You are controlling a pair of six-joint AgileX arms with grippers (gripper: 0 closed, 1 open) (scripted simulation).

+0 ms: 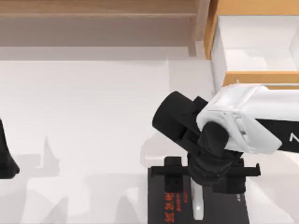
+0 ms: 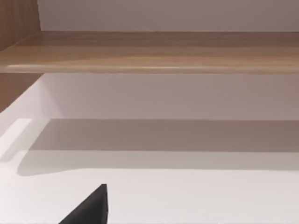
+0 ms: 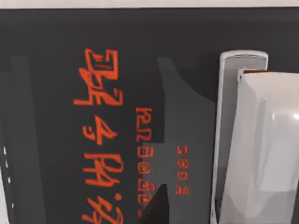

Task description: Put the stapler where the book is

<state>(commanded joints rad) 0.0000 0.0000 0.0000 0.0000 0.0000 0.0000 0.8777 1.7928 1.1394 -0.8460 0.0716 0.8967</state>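
Slim, elongated white stapler (image 1: 198, 207) lying flat on the large black-covered book (image 1: 161, 210) with its column of red characters, at the near edge of the white table (image 1: 93, 116), right of centre; right gripper (image 1: 210, 179) poised directly over stapler and book, black wrist masking the fingers, so jaw state impossible to tell. From the right wrist, pale stapler (image 3: 252, 140) seen resting on the dark cover (image 3: 56, 116) beside the red lettering; left gripper (image 1: 7, 158) parked at the table's left edge, jaw state likewise unreadable, facing a wooden shelf (image 2: 149, 51).
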